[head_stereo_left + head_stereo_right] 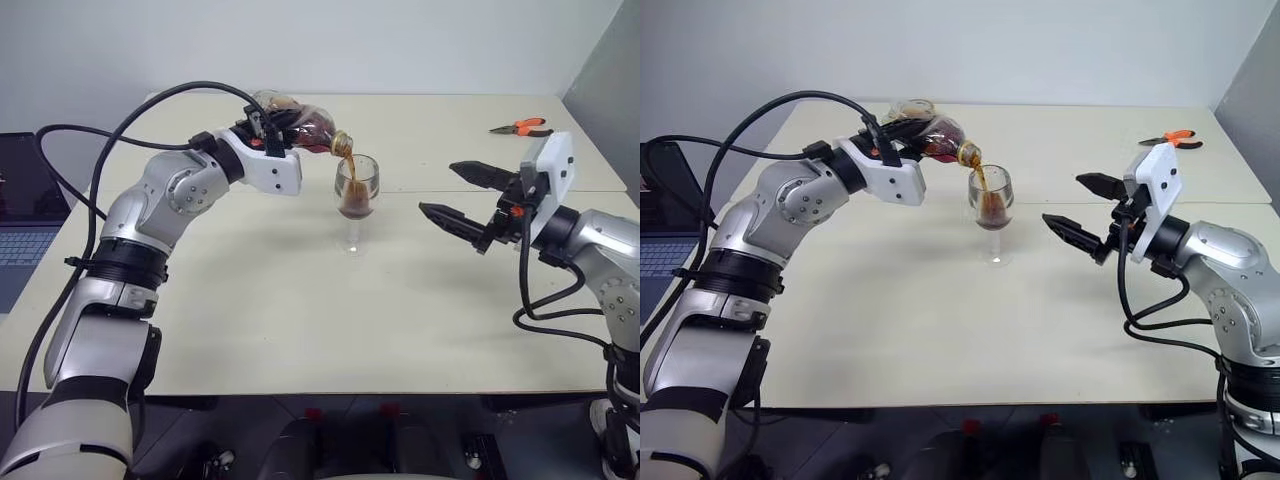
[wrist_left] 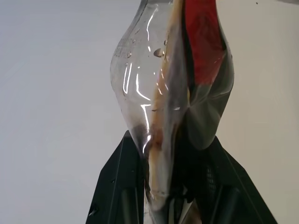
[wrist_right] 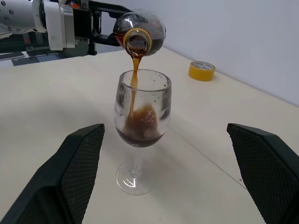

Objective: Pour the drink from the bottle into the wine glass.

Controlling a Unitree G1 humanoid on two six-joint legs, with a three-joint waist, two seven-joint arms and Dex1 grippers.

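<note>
left gripper [image 1: 268,132] clamps the tilted bottle [image 1: 305,122] over the wine glass [image 1: 356,192]; right gripper [image 1: 462,196] spread wide beside it, empty.

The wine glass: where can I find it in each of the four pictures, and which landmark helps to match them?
Left eye view: wine glass slightly above centre, under the bottle mouth.
Right eye view: same place, near centre.
Left wrist view: not in it.
Right wrist view: centre, upright on the table, drink in its bowl.
Shared landmark: the tilted bottle pouring into it.

Cream table [image 1: 300,320] against plain pale wall [image 1: 350,40]; grey panel [image 1: 610,90] at right.
</note>
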